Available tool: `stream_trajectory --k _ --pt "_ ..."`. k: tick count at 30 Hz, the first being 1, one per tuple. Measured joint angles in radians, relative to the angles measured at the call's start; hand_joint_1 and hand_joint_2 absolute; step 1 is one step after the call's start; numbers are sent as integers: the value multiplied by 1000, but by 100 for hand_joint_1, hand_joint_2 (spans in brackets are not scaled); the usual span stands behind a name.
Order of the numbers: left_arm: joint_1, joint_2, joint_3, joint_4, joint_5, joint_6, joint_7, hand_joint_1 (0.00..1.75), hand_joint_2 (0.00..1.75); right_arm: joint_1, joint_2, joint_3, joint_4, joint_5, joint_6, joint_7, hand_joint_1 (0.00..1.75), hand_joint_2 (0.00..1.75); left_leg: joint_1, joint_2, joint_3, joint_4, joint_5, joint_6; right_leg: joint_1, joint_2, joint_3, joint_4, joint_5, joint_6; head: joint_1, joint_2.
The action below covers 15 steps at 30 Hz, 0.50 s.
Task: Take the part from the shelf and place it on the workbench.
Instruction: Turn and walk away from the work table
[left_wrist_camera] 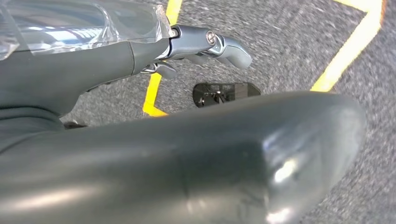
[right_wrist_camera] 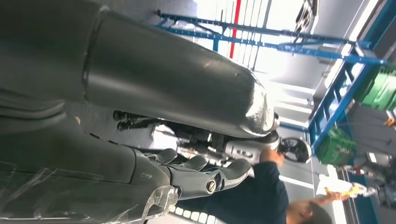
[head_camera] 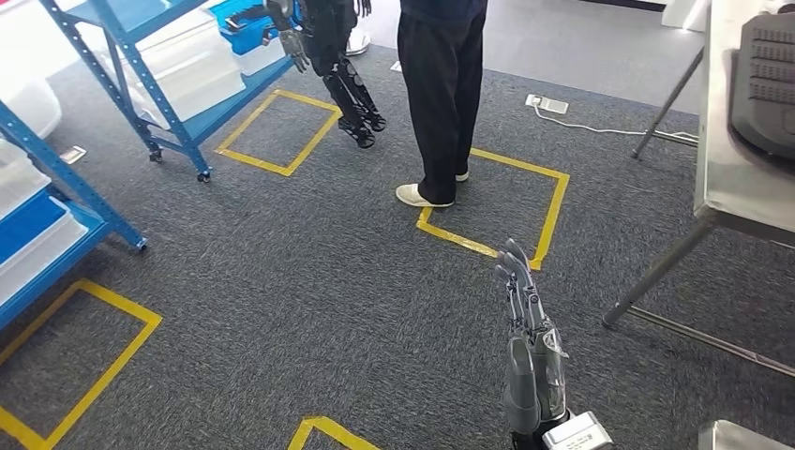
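Head view shows the right hand (head_camera: 527, 319) empty, fingers straight; the robot should turn squarely toward the shelf (head_camera: 141, 70) first.

Place: I stand in a robotics lab or workshop test floor.
Floor: grey carpet (head_camera: 309, 309) marked with yellow tape squares (head_camera: 279, 131).
Storage, 10 to 11 o'clock: blue metal shelf racks (head_camera: 141, 70) on castors, holding clear and blue plastic bins (head_camera: 202, 61).
Bench, 2 o'clock: steel-topped bench (head_camera: 727, 141) on angled legs.
Company, 12 o'clock: another humanoid robot (head_camera: 333, 56) and a standing person (head_camera: 441, 94).
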Motion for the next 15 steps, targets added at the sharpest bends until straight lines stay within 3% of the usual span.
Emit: stream_trajectory --k 2,4,6,8,10,12,13,14,15 --pt "0 3 0 0 -1 0 0 0 0 -1 0 3 4 -1 2 -1 0 0 5 -30 -4 17 -10 -13 -20 48 74 -166 77 15 0 0" --pt "-2 6 0 0 -4 0 0 0 0 -1 2 3 8 -5 2 -3 0 0 5 -52 -16 32 -16 -20 -33 82 112 -254 108 8 0 0" --pt "1 10 0 0 -8 1 0 0 0 -2 4 4 12 -12 2 -6 0 0 7 -67 -24 35 -16 -21 -33 60 114 -262 109 -15 -1 0" --pt "6 13 0 0 -11 2 0 0 0 -3 6 4 15 -15 2 -7 0 0 8 -35 -49 83 -45 -29 -30 30 115 -263 110 -30 -1 0" --pt "6 13 0 0 -13 3 0 0 0 -4 7 4 16 -16 2 -8 0 0 11 24 -120 229 -118 -41 -26 3 116 -265 110 -39 0 0" --pt "4 13 0 0 -14 3 0 0 0 -4 7 4 18 -17 2 -8 0 0 19 45 -199 389 -181 -47 -20 -25 116 -266 108 -45 0 0" --pt "5 13 0 0 -14 3 0 0 0 -4 7 4 20 -19 2 -9 0 0 20 47 -216 423 -188 -45 -17 -38 117 -266 106 -46 0 0" --pt "6 13 -1 0 -14 3 1 0 0 -3 7 4 21 -22 2 -10 0 0 19 48 -208 407 -173 -41 -15 -51 120 -266 103 -47 0 0" --pt "6 13 -1 0 -14 4 2 0 0 -3 7 4 23 -26 2 -12 0 0 14 54 -175 344 -141 -34 -13 -63 126 -267 100 -48 0 0"
